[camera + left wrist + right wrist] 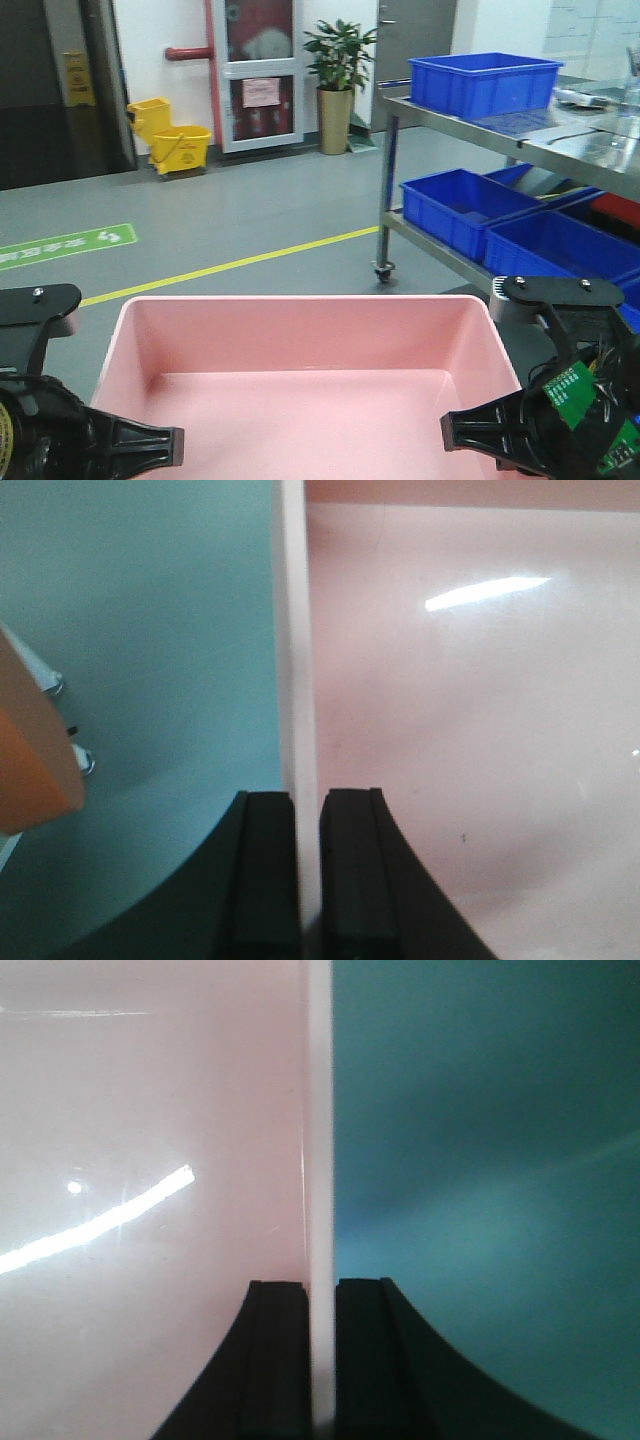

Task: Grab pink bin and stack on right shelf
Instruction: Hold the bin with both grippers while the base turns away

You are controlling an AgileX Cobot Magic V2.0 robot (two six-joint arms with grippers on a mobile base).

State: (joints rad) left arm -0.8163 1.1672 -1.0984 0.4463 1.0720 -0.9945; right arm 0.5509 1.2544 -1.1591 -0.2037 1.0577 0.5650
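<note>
The pink bin (300,345) fills the lower middle of the front view, held level above the grey floor. My left gripper (150,442) is shut on its left wall; in the left wrist view the fingers (265,860) pinch the pale rim (293,630). My right gripper (468,432) is shut on its right wall; in the right wrist view the fingers (365,1350) clamp the rim (320,1110). The right shelf (580,150), a stainless-steel two-tier rack, stands ahead to the right, beyond the bin's far right corner.
A blue crate (485,82) sits on the shelf top, and more blue crates (460,205) fill its lower tier. A yellow mop bucket (180,145), a potted plant (338,85) and a yellow floor line (250,262) lie ahead. An orange-tan object (30,750) is at left.
</note>
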